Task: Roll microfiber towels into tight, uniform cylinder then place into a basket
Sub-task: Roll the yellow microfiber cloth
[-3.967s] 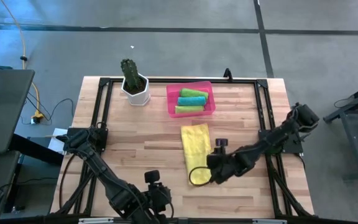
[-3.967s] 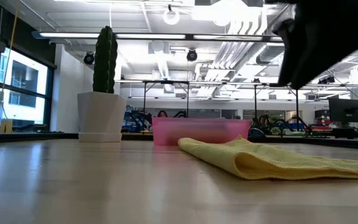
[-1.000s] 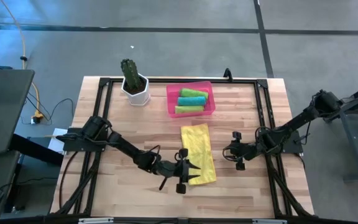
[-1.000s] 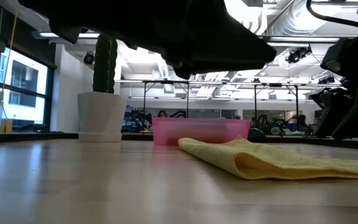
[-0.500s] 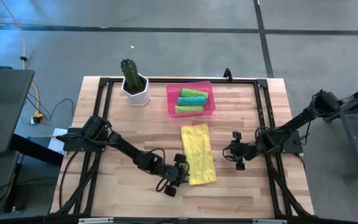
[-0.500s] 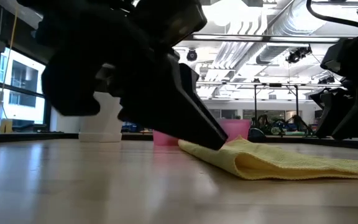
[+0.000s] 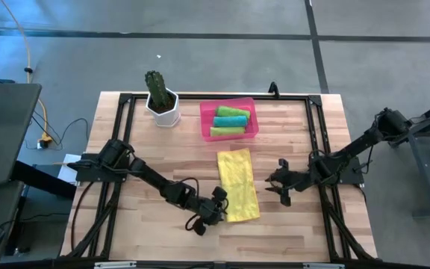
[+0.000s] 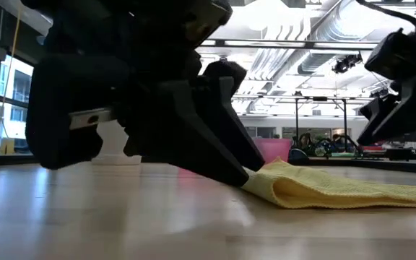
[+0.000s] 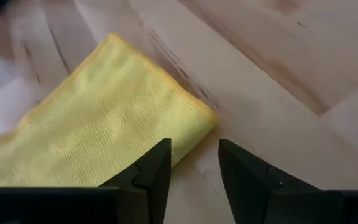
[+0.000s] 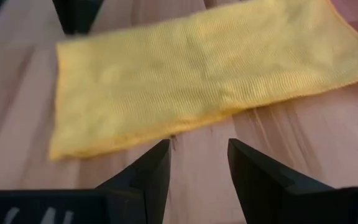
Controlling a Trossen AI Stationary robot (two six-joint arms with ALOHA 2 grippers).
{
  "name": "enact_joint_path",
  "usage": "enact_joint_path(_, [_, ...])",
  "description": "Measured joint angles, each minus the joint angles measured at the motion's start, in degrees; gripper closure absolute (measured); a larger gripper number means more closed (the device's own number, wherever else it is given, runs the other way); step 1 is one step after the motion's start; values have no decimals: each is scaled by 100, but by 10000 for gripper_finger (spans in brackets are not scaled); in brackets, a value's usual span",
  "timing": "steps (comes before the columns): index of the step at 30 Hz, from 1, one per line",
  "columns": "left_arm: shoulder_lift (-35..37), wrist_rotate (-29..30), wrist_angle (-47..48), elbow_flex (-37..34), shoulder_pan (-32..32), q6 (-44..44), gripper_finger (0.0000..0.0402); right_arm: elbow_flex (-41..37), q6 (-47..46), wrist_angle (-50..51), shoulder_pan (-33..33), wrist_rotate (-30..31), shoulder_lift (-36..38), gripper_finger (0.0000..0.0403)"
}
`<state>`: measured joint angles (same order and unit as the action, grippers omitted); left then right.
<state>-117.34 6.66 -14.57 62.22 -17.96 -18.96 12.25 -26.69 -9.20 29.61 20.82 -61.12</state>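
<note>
The yellow towel (image 7: 237,185) lies flat and folded into a long strip on the wooden table (image 7: 155,161), near its middle, just in front of the pink basket (image 7: 228,120). That basket sits toward the far edge and holds three rolled towels side by side: a lime green roll (image 7: 232,111) at the back, a teal roll (image 7: 229,121) in the middle and a second green roll (image 7: 225,131) nearest the strip. The left gripper (image 7: 216,208) is down low at the near left corner of the yellow towel, its jaws spread with a clear gap between them, one finger (image 9: 154,167) right at the cloth's edge and the other over bare wood; nothing is pinched. The right gripper (image 7: 279,185) hovers just beside the towel's right long edge, a little apart from it, jaws likewise spread and empty, pointing at the cloth. Beside the basket, to its left, stands a white pot with a green cactus (image 7: 160,99).
</note>
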Motion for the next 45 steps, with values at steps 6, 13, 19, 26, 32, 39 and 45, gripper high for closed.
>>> enact_joint_path(6, [-61,94,-67,1,86,-590,278,0,-314,-450,4,-11,0,249])
enact_joint_path(13, [-190,115,-427,13,155,-827,278,0,19,-563,-11,-44,-6,249])
enact_joint_path(19, [-321,145,-393,24,155,-822,278,0,917,-771,2,-861,-11,249])
enact_joint_path(26, [-400,24,-472,28,157,-407,278,2,1250,-1339,4,-919,-397,249])
enact_joint_path(32, [-404,89,-390,35,144,-62,287,21,1677,-1584,108,-1241,-1087,249])
enact_joint_path(39, [-411,87,-339,24,144,549,312,396,2509,-1565,500,-1230,-1657,249])
enact_joint_path(45, [-413,89,-327,22,144,830,316,900,2852,-1384,614,-1189,-2407,249])
